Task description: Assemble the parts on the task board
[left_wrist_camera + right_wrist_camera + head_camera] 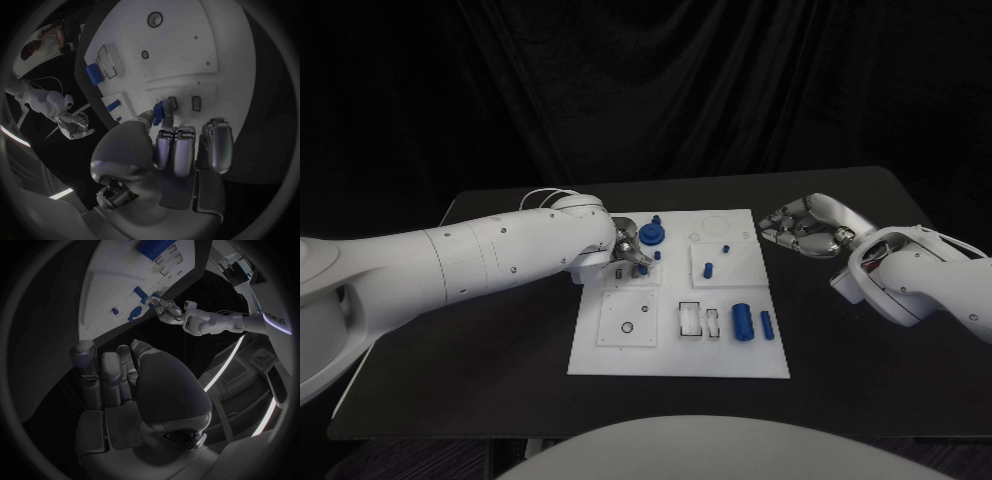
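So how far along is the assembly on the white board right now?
Early to midway, it seems. A wide, round blue piece lies flat near the task board's far left. The left hand pinches a small blue part over slots there. The right hand hovers beside the board, holding nothing. Two blue cylinders still lie loose at the near right.

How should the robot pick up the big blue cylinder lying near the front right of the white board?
Probably across its round sides at the middle, coming straight down from above. The large blue cylinder lies flat on the white task board, long axis pointing away from the robot, with a thinner blue pin close beside it, so fingers need care on that side.
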